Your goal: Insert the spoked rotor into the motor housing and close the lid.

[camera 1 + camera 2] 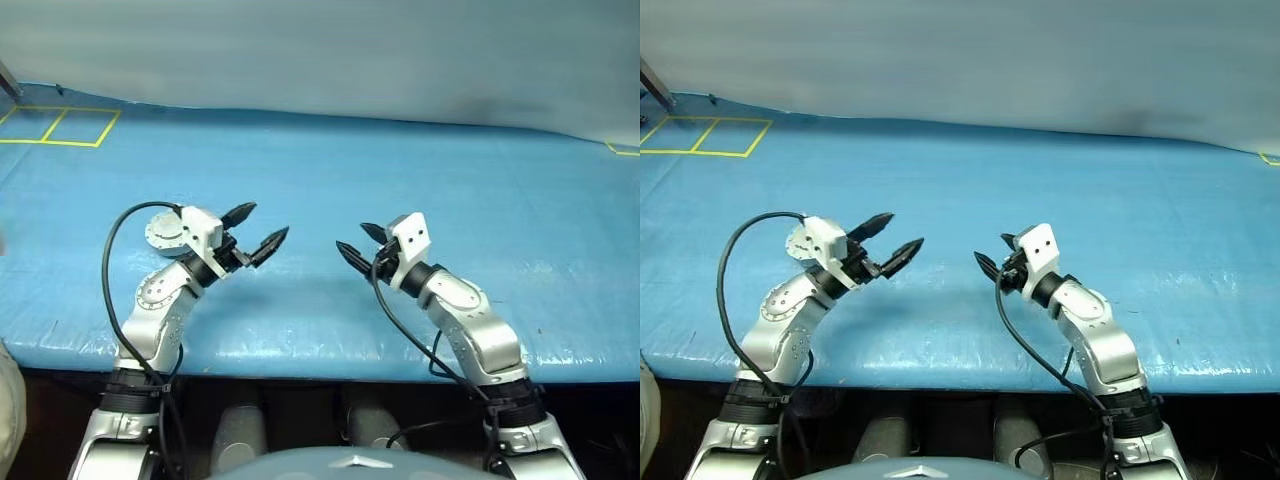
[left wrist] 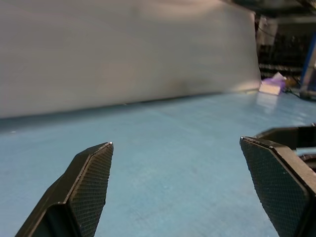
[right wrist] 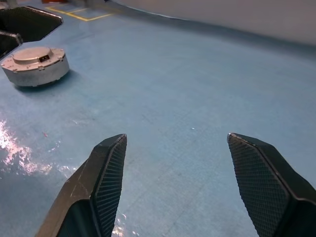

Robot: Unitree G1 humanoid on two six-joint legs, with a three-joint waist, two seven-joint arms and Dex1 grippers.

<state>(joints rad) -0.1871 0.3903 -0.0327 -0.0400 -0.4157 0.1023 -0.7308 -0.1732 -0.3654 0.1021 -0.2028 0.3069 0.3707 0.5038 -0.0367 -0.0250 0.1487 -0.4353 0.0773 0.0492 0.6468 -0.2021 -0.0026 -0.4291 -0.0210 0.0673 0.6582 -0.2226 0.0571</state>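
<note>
Both grippers, left (image 1: 262,228) and right (image 1: 358,243), hung open and empty; the closed housing (image 3: 35,65) sat near the left gripper.

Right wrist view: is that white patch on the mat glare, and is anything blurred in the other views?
Right wrist view: yes, glare on the blue mat, near the right gripper; the closed motor housing stays readable, casting a soft shadow. Left wrist view: the backdrop looks smeared, the left gripper pads sharp. Head views: even light, some glare.
</note>
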